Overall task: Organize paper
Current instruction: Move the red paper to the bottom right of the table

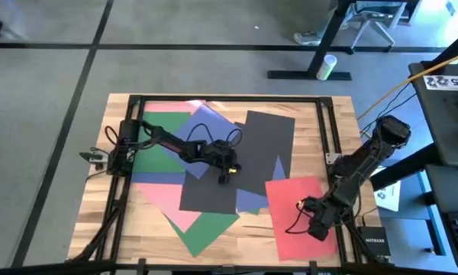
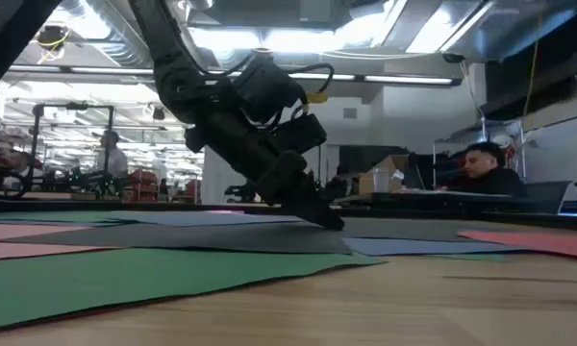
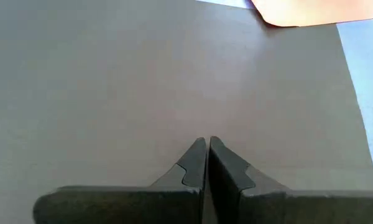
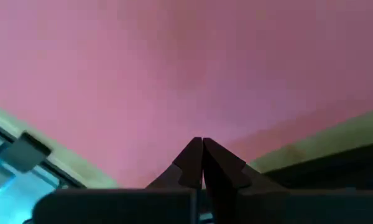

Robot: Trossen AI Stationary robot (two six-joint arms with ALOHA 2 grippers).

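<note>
Overlapping sheets of paper lie flat on the wooden table: black [image 1: 210, 191], a second black one [image 1: 269, 137], blue [image 1: 210, 126], pink [image 1: 164, 195], green [image 1: 202, 229] and red [image 1: 294, 229]. My left gripper [image 1: 227, 171] is shut, its tips down on the near black sheet [image 3: 143, 74] at mid-table; the low view shows that arm slanting down onto it [image 2: 332, 223]. My right gripper [image 1: 301, 206] is shut over the red sheet [image 4: 193, 68] at the near right. My left gripper presses its shut fingertips [image 3: 199, 149] down on the black sheet's upper face [image 3: 206, 127], well inside its edges. The fingers slant down from the table's left. The sheet lies flat on the sheets under it. My right gripper sets its shut fingertips [image 4: 193, 152] on the red sheet's face [image 4: 202, 127], toward the sheet's right half, coming from the right and above. The sheet lies flat on the table.
A dark metal frame [image 1: 320, 122] runs round the table's edges. A small white printed sheet [image 1: 387, 195] and a black box [image 1: 370, 233] sit off the table's right side. Bare wood [image 1: 244, 244] shows along the near edge. A person [image 2: 486, 168] sits beyond the table.
</note>
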